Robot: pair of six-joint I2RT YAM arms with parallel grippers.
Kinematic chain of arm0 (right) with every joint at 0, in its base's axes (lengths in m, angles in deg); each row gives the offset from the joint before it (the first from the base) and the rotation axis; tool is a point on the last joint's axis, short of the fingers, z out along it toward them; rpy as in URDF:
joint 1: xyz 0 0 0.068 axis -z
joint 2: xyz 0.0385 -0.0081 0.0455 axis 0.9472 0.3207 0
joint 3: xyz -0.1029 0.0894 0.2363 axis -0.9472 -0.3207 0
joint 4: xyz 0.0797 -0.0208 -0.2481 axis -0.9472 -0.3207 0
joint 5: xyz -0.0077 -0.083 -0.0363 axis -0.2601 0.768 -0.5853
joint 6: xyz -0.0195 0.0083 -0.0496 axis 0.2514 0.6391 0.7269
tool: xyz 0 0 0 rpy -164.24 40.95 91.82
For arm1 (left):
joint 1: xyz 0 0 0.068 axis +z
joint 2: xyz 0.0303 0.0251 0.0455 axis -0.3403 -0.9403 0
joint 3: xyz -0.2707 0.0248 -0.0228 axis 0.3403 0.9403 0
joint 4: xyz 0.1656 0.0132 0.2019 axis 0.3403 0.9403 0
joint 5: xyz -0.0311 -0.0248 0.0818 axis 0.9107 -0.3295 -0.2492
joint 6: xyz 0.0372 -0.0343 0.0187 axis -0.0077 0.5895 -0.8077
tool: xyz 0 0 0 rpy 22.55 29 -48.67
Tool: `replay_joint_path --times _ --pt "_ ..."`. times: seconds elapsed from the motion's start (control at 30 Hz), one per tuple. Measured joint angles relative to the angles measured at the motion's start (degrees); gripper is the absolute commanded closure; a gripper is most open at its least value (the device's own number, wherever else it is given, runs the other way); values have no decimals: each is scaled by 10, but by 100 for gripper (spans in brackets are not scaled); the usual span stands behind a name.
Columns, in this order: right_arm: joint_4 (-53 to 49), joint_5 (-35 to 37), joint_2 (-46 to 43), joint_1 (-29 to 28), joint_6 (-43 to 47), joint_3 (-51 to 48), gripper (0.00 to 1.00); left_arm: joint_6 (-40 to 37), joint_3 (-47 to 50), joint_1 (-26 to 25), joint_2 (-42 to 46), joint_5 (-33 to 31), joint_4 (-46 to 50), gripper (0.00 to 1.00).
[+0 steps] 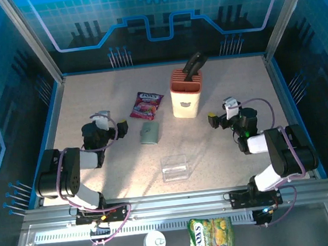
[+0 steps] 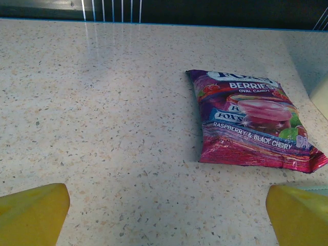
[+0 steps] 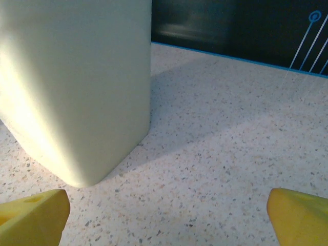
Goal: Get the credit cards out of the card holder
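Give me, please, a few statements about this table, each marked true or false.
1. The card holder lies flat near the middle of the table. True.
2. The left gripper grips the snack packet. False: it is open, and the packet lies untouched ahead of it.
3. A dark handle sticks out of the peach block. True.
4. The clear box sits behind the block. False: it lies nearer the arms than the card holder.
5. The right gripper is shut. False: it is open, near the block.
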Motion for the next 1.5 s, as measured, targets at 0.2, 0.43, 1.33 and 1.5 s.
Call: replay_joint_path --times 0.2,0.43,1.33,1.5 --pt "-3 -2 0 1 0 0 0 0 0 0 0 4 0 1" --pt "-13 -1 0 1 0 3 0 0 0 0 0 4 0 1" --pt "-39 31 1 2 -20 19 0 1 0 0 0 2 0 1" --pt "-32 35 -1 3 -24 16 0 0 0 0 0 2 1 1"
